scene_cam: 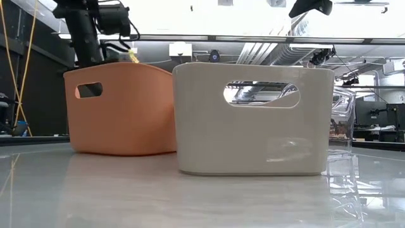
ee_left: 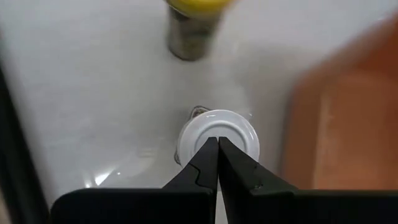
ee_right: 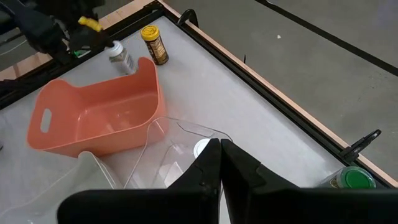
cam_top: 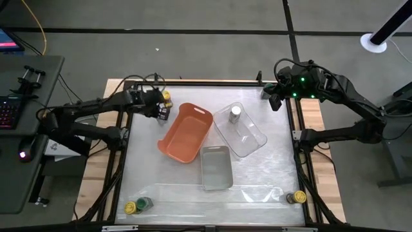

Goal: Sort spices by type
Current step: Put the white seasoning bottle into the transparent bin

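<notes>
My left gripper [cam_top: 161,107] is shut at the table's far left, beside the orange tray [cam_top: 187,132]. In the left wrist view its fingertips [ee_left: 217,142] are right over a white-lidded spice jar [ee_left: 217,132] that stands on the table. A yellow-lidded jar [cam_top: 166,96] stands just beyond it. My right gripper [ee_right: 219,144] is shut and hangs in the air over the far right of the table, beyond and to the right of the clear tray [cam_top: 241,132]. That tray holds one silver-lidded jar [cam_top: 235,113]. A green-lidded jar [ee_right: 356,178] stands at the far right corner. My left gripper's shut fingertips stand over the middle of the white jar's lid [ee_left: 235,127], coming from above. I cannot tell whether they touch it.
A grey tray [cam_top: 215,167] sits nearer, between the orange and clear trays. A yellow-lidded jar [cam_top: 131,207] and a green-lidded jar [cam_top: 143,203] stand at the near left corner. Another yellow-lidded jar [cam_top: 299,197] is at the near right. A black frame borders the table.
</notes>
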Available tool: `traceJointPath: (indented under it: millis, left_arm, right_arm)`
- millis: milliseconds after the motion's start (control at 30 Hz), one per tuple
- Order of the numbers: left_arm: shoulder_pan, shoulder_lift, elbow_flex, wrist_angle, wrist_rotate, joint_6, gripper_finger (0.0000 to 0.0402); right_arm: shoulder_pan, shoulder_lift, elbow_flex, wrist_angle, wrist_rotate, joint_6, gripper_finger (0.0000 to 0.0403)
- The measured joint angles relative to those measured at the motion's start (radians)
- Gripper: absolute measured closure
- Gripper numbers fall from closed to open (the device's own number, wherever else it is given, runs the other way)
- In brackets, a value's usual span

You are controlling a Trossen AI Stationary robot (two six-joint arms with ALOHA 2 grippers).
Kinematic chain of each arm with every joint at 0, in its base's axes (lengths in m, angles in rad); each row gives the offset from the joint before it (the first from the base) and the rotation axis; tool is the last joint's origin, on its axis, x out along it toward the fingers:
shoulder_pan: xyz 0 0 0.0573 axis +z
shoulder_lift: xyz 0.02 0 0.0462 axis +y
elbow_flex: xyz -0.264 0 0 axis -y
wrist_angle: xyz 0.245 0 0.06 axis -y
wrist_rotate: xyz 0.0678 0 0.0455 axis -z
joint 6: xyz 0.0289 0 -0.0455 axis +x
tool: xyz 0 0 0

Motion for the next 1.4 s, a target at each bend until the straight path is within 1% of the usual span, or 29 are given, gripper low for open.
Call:
traceJointPath:
  millis: [100,200,300,367,400,467,567,667,800,1000,1100,1167,1233,1400]
  left_arm:
    - [-0.061,0.000,0.000,0.001,-0.005,-0.033,0.0401]
    - [-0.087,-0.007,0.022,-0.007,-0.061,-0.034,0.0401]
    - [-0.088,-0.021,0.062,-0.025,-0.112,0.020,0.0401]
    - [-0.087,-0.045,0.098,-0.003,-0.121,0.091,0.0401]
    - [-0.087,-0.054,0.107,-0.004,-0.110,0.133,0.0401]
    - [-0.088,-0.060,0.117,-0.013,-0.055,0.220,0.0401]
    - [-0.088,-0.072,0.128,-0.030,0.002,0.281,0.0391]
    - [-0.087,-0.070,0.128,-0.051,0.053,0.341,0.0360]
    - [-0.087,-0.073,0.129,-0.075,0.115,0.412,0.0292]
    - [-0.077,-0.072,0.130,-0.104,0.123,0.501,0.0174]
    - [-0.050,-0.067,0.130,-0.131,0.122,0.507,0.0125]
    - [-0.023,-0.053,0.130,-0.157,0.121,0.520,0.0102]
    - [0.005,-0.029,0.130,-0.178,0.121,0.531,0.0088]
    - [0.056,0.049,0.131,-0.172,0.120,0.555,0.0081]
  right_arm:
    - [0.000,0.000,0.000,0.000,0.000,0.000,0.0403]
    - [0.000,0.000,0.000,0.000,0.000,0.000,0.0403]
    - [0.000,0.000,0.000,0.000,0.000,0.000,0.0403]
    - [0.000,0.000,0.000,0.000,0.000,0.000,0.0403]
    - [0.000,0.000,0.000,0.000,0.000,0.000,0.0403]
    - [0.000,0.000,0.000,0.000,0.000,0.000,0.0403]
    - [0.000,0.000,0.000,0.000,-0.001,-0.005,0.0403]
    - [0.000,0.000,0.000,0.000,-0.019,-0.019,0.0403]
    - [0.000,0.002,0.000,0.000,-0.046,-0.019,0.0403]
    - [0.000,0.002,0.001,0.000,-0.087,-0.019,0.0403]
    - [0.000,0.003,0.001,0.000,-0.102,-0.019,0.0403]
    - [0.000,0.004,0.001,0.000,-0.103,-0.020,0.0403]
    - [0.000,0.006,0.001,0.000,-0.103,-0.029,0.0403]
    - [0.000,0.015,0.001,0.000,-0.103,-0.034,0.0403]
